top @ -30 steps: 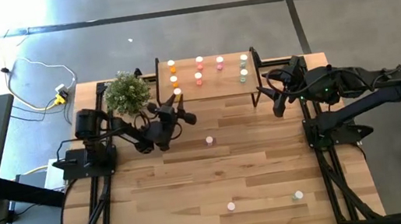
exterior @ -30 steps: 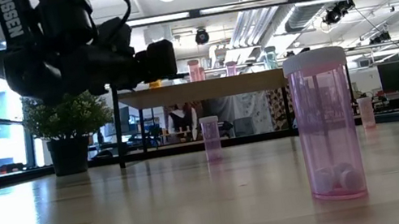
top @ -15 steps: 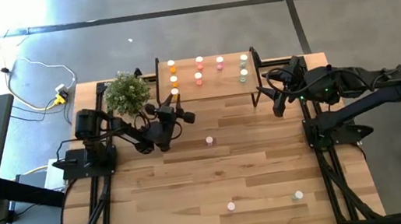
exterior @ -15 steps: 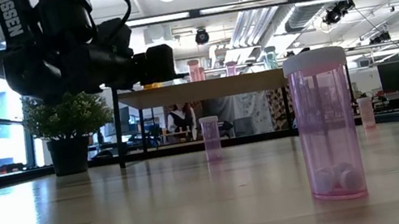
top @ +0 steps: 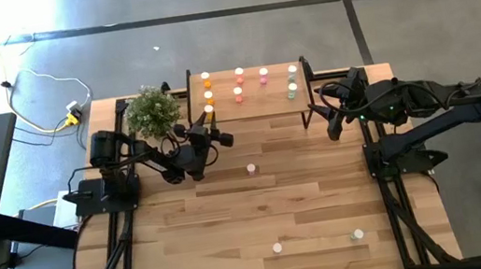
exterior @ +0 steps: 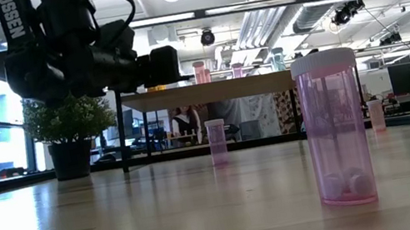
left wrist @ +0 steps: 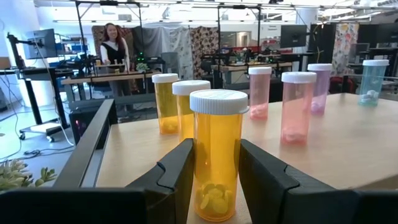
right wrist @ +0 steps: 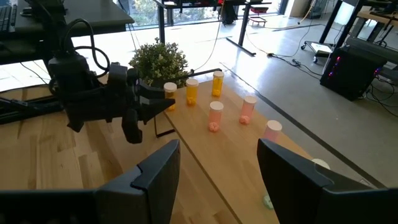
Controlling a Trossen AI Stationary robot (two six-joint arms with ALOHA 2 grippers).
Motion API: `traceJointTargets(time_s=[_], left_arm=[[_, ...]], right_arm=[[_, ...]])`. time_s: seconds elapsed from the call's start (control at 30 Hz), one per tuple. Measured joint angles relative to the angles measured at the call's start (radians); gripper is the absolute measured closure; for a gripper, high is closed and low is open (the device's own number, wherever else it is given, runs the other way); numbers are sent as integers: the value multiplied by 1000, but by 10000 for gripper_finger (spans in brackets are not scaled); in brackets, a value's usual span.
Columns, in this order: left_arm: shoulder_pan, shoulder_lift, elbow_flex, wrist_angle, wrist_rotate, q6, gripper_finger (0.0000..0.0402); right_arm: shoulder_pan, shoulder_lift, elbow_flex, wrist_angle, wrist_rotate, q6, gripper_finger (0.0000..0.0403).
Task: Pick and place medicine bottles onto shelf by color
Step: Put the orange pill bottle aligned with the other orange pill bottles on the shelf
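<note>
- The table (top: 260, 207) is the big plank surface I work over; three medicine bottles stand loose on it: one pink bottle (top: 251, 168) near the middle and two (top: 277, 247) (top: 358, 234) toward the near edge.
- The shelf (top: 255, 102) sits at the far edge, just beside the potted plant (top: 152, 111). Orange bottles fill its left column, pinks the middle, pale green the right.
- My left gripper (left wrist: 214, 180) is pressed together on an orange bottle (left wrist: 217, 155), upright at the shelf's front left corner, in line in front of the other orange bottles (left wrist: 165, 102).
- My right gripper (right wrist: 217, 177) hangs spread and empty beside the shelf's right end, waiting.
- I judge the bottle light and stiff: thin plastic, a few pills at the bottom. The smooth wall looks slippery and it is tall for its base, so it may tip easily.
- I hold it low on the body, below the white cap (left wrist: 218, 101), which seems right to me; a cap-level grip might let it swing.
</note>
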Motion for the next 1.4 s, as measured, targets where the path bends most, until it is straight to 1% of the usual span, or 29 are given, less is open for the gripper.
traceJointTargets(time_s=[0.37, 1.03, 1.2, 1.4], left_arm=[[6, -1, 0, -11, -1, 0, 290], [7, -1, 0, -21, -11, 1, 214], [7, -1, 0, -3, -7, 15, 203], [7, -1, 7, 4, 0, 40, 201]], right_arm=[[0, 0, 0, 0, 0, 0, 197], [0, 0, 0, 0, -12, 0, 197], [0, 0, 0, 0, -12, 2, 197], [0, 0, 0, 0, -12, 2, 197]])
